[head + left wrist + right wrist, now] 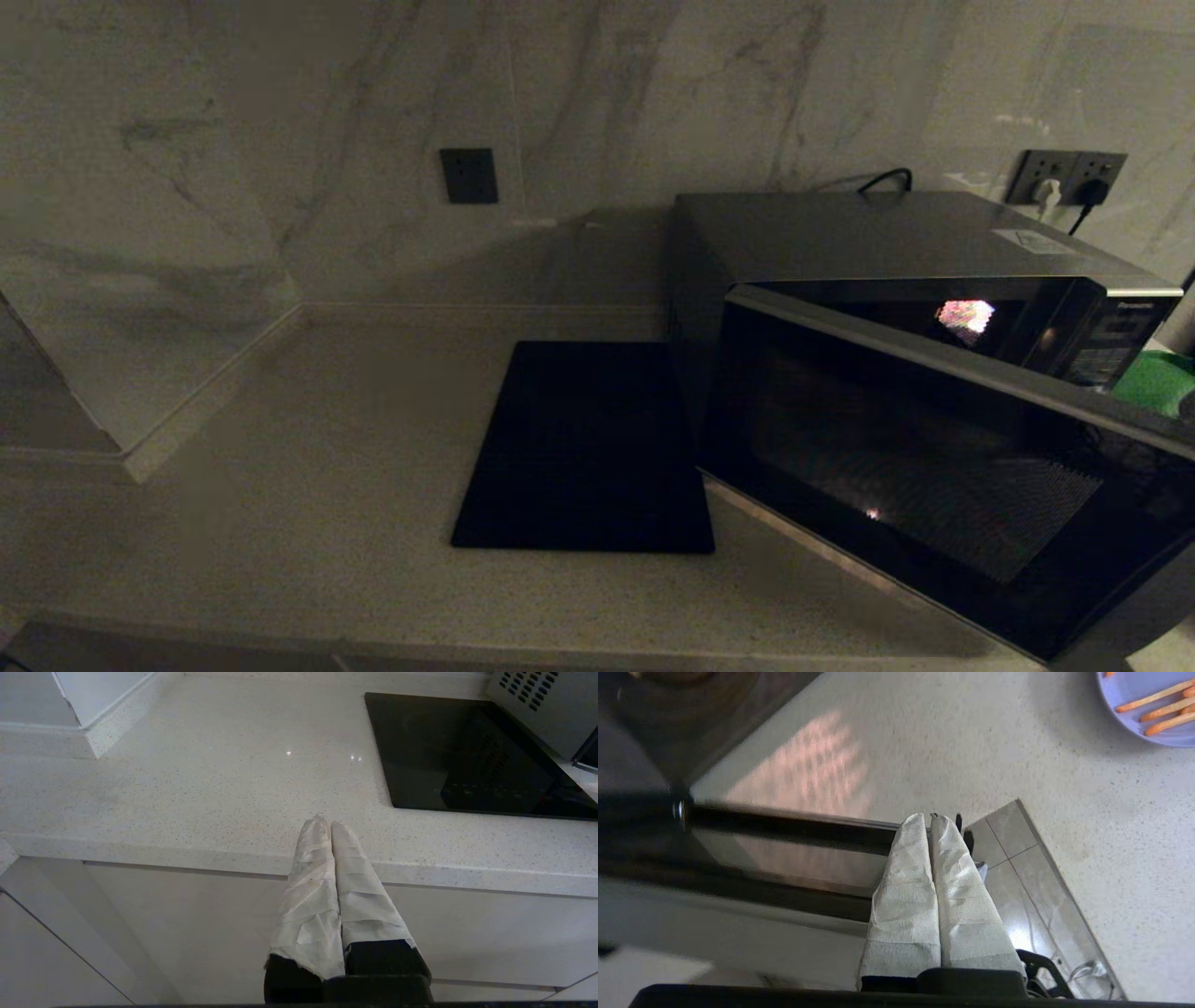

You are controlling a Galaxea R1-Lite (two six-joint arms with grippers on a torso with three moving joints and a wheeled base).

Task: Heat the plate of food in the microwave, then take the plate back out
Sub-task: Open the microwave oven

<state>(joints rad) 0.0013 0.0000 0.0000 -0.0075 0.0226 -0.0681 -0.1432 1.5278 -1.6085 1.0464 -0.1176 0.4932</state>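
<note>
The microwave (pixel 887 233) stands at the right of the counter. Its dark glass door (pixel 934 448) hangs swung partly out toward me. In the right wrist view my right gripper (pixel 930 817) is shut and empty, its taped fingertips against the free edge of that door (pixel 784 858). The pale-lavender plate (pixel 1153 714) with thin orange fries rests on the counter beyond the gripper, outside the microwave; the head view does not show it. My left gripper (pixel 325 822) is shut and empty, low at the counter's front edge, left of the black mat (pixel 467 751).
A flat black square mat (pixel 588 448) lies just left of the microwave. A green tray (pixel 1158 381) peeks out behind the door at far right. The marble wall steps forward at the left (pixel 140 448). Wall sockets (pixel 1069 177) with plugs sit behind the microwave.
</note>
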